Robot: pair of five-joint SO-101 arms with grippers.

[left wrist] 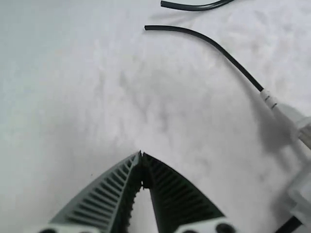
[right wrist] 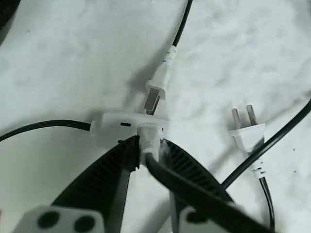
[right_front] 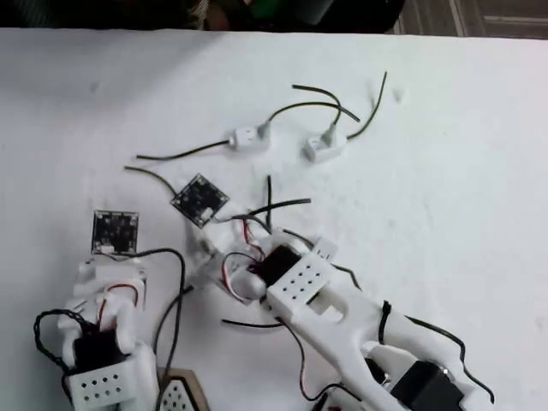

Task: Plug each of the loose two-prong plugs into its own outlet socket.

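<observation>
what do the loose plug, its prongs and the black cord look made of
Plug: white moulded plastic, likely; smooth, matte shell. Prongs: bare metal, grey with a dull shine. Cord: flexible black sheath, probably rubber or soft plastic, as it bends in loose curves.

From my station I count two arms in the high view, the left arm (right_front: 103,342) and the right arm (right_front: 342,312). That gives me two grippers, the left gripper (left wrist: 141,158) and the right gripper (right wrist: 148,143).

There are two square black circuit boards, one board (right_front: 115,229) and a second board (right_front: 199,200).

Outlet sockets come to three: one socket (right_front: 244,137) and another socket (right_front: 324,147) far out, and a third socket (right wrist: 116,124) at the right gripper.

Two-prong plugs with bare prongs number two, one plug (right wrist: 158,90) and a second plug (right wrist: 248,130).

One white piece (right wrist: 147,132) is clamped between the right gripper's fingers, and it is a plug.

My left wrist view adds two black cord ends, one end (left wrist: 146,27) and another end (left wrist: 163,4).
</observation>
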